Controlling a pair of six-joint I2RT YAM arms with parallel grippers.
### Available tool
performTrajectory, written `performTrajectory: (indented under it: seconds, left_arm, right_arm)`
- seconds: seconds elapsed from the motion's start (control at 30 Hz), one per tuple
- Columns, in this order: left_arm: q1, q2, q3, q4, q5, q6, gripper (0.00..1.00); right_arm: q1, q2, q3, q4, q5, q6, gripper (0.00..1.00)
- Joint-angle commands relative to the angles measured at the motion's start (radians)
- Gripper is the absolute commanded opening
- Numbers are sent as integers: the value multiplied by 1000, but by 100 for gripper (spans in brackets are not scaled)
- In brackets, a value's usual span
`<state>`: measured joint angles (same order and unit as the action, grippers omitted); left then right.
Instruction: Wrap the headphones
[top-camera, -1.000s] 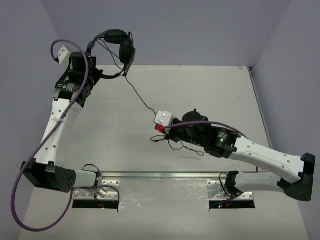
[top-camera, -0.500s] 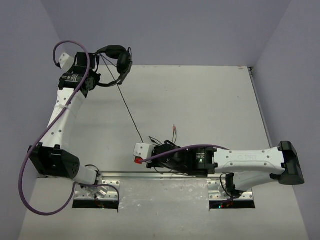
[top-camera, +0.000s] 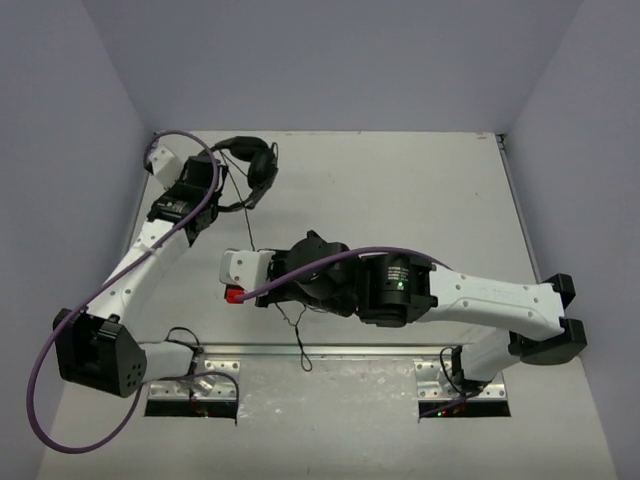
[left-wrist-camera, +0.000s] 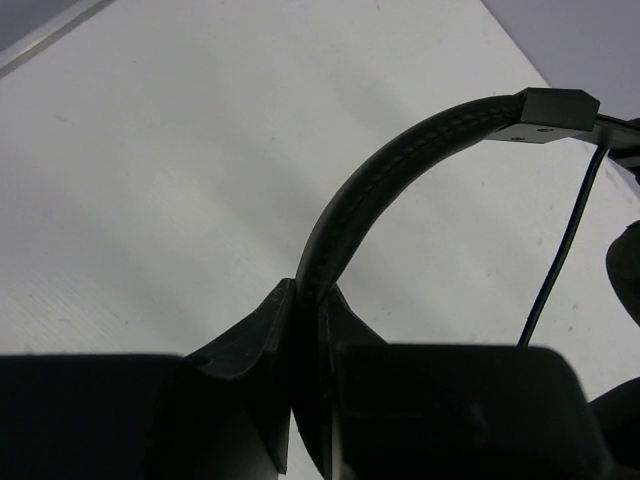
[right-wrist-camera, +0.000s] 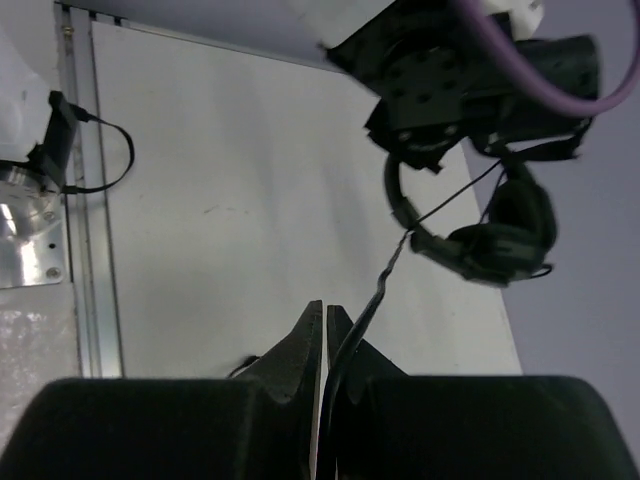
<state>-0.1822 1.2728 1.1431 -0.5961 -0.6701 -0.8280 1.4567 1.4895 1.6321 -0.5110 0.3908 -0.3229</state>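
The headphones (top-camera: 255, 165) hang over the far left part of the table (top-camera: 420, 190), gripped by the left gripper (left-wrist-camera: 308, 300), whose fingers are pressed onto the stitched headband (left-wrist-camera: 400, 165) from both sides. From the earcups the thin black cable (top-camera: 249, 215) runs toward the near edge to the right gripper (right-wrist-camera: 325, 320). Its fingertips are closed tight with the cable pinched between them, and the loose end (top-camera: 301, 345) trails on toward the metal mounting rail (top-camera: 330, 350). From above, the right arm's bulky wrist and its white camera mount (top-camera: 240, 268) cover those fingers. A thick purple cable (top-camera: 340, 258) lies along that arm, and another purple cable (top-camera: 35, 400) loops wide off the left arm, past the table's near left corner.
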Motion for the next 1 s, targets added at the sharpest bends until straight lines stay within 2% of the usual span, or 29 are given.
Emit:
performTrajectory:
  seconds: [0.0,0.13,0.17,0.2,0.23,0.3,0.33,0.4,0.5,0.57,0.67,0.8,0.83,0.97]
  left_arm:
    - [-74,-88,-103,318,-51,110,0]
    - [-108,-192,-265,446,140,234,0]
    - [-111,-214,-293,450,247,246,0]
    - [-114,-231,-313,421,304,251,0]
    - [-125,-262,-315,319,367,238,0]
    - [-178,-309,-321,187,382,266,0]
    - [-215,-328,-318,149,336,262,0]
    - [-311,-371,-284,108,355,286,0]
    - [-349,-343,-214,-54,366,409,0]
    - [-355,-322,-200,-103,395,460,0]
    - [-396,-306,-200,-120,446,516,0]
    - [-523,-282,-186,-102,467,544,0]
    - [-536,-292,-190,-87,519,550,0]
    - [-571,-375,-184,-70,556,575,0]
  right_arm:
    - [-43,14,142,-67,42,-198,1]
    - [-166,-15,121,-18,45,-283,1]
    - [-186,-27,103,5,48,-307,1]
    - [-228,-40,62,55,52,-359,1]
    - [-251,-63,45,80,56,-378,1]
    - [-324,-78,26,107,40,-403,1]
    - [-349,-90,26,112,17,-406,1]
    - [-415,-103,9,135,-12,-426,1]
    - [-475,-106,-9,172,-15,-481,1]
    - [-502,-95,-8,183,-18,-499,1]
    - [-581,-78,14,193,-67,-487,1]
    - [-712,-55,0,222,-116,-450,1]
    - [-734,-52,-11,233,-125,-441,1]
    - [-850,-35,-86,285,-208,-357,1]
